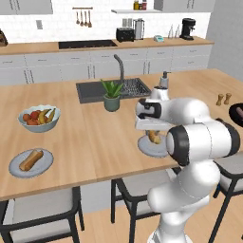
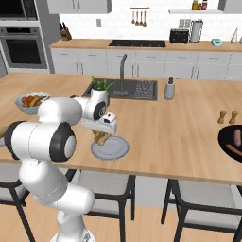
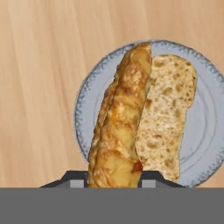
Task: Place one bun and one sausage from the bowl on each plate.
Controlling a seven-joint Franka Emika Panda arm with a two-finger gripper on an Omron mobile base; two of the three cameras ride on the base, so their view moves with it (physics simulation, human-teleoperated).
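Observation:
My gripper [image 1: 153, 134] [image 2: 101, 134] [image 3: 113, 180] is shut on a golden-brown split bun [image 3: 122, 127], which hangs just above a light-grey plate [image 1: 148, 148] [image 2: 116, 150] [image 3: 85, 109] near the counter's front edge. The bun's pale cut face shows in the hand view. A second plate [image 1: 16, 167] at the left carries a bun. The black bowl [image 1: 233, 114] [image 2: 226, 142] lies at the far right of the counter, with sausages [image 2: 234, 137] in it.
A pale bowl of fruit [image 1: 39, 124] [image 2: 22, 105] stands behind the left plate. Further back are a potted plant [image 1: 112, 95], the sink [image 1: 92, 92] with its faucet and a soap dispenser [image 2: 169, 89]. Two wooden shakers [image 2: 227, 116] stand near the black bowl. Stools line the front edge.

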